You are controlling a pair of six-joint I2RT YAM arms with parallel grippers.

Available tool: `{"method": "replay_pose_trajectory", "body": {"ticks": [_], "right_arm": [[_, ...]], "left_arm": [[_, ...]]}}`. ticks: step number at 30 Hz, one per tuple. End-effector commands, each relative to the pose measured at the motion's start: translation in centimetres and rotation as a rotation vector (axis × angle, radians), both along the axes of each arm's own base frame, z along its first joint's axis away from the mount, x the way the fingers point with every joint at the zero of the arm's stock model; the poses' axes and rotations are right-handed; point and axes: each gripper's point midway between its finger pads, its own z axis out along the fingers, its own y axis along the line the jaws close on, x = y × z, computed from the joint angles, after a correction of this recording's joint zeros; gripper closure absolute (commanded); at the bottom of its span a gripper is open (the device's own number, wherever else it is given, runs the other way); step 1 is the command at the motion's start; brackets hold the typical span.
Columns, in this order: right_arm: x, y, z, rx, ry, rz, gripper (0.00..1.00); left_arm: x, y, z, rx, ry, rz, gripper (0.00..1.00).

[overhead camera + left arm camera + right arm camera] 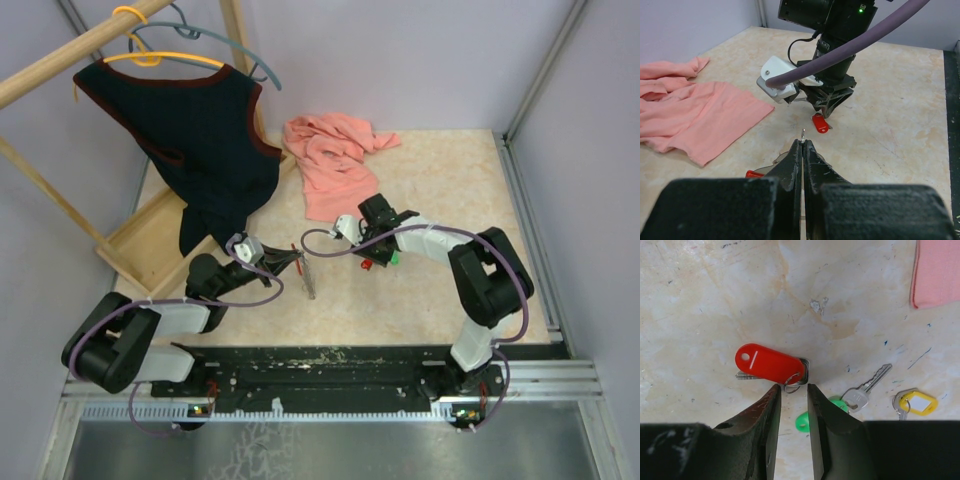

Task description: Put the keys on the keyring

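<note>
The right hand (pixel 794 395), jaws narrowly parted, hung over the ring end of the red key (pixel 769 363) lying on the worktop (pixel 715 300), long axis running leftward from the gap. The left hand (pixel 803 147), clamped on the keyring (pixel 803 132), stood nearby.

Glossy red plastic key (pixel 771 365), scuffed matt table (pixel 705 300)

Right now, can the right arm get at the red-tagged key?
Probably yes. The right tool hangs just above the red-tagged key, jaws apart on either side of its small ring, and nothing lies over it. The green key and silver key sit close by, off to one side.
</note>
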Motion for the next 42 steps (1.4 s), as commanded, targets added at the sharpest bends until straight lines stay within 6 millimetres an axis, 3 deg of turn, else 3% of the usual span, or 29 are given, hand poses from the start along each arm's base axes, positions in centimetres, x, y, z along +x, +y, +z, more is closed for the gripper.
{"method": "replay_pose_trajectory", "body": {"ticks": [1,9,14,17,22,26,33,42], "right_arm": [[1.4,1.6,0.5,0.033,-0.041,0.029,0.72],[1.1,1.8,-0.3,0.035,-0.014,0.05,0.78],[0.8,2.4,0.3,0.063,0.005,0.062,0.94],[0.9,3.0,1.5,0.109,-0.016,0.069,1.0],[0.6,4.2,3.6,0.196,-0.054,0.093,1.0],[0.8,4.9,6.5,0.276,-0.131,0.096,1.0],[0.3,6.2,7.8,0.404,-0.17,0.1,1.0],[0.1,8.7,11.3,0.722,-0.347,0.106,1.0]], "left_arm": [[0.4,-0.1,2.0,-0.029,-0.069,0.0,1.0],[0.4,-0.2,1.9,-0.027,-0.066,-0.005,1.0],[0.3,-0.2,1.9,-0.026,-0.067,-0.008,1.0],[0.3,-0.2,2.0,-0.025,-0.069,-0.007,1.0],[0.2,-0.2,2.0,-0.023,-0.07,-0.011,1.0],[0.2,-0.2,2.1,-0.023,-0.075,-0.012,1.0],[0.1,-0.1,2.3,-0.026,-0.078,-0.008,1.0],[0.0,-0.2,2.2,-0.026,-0.08,-0.022,1.0]]}}
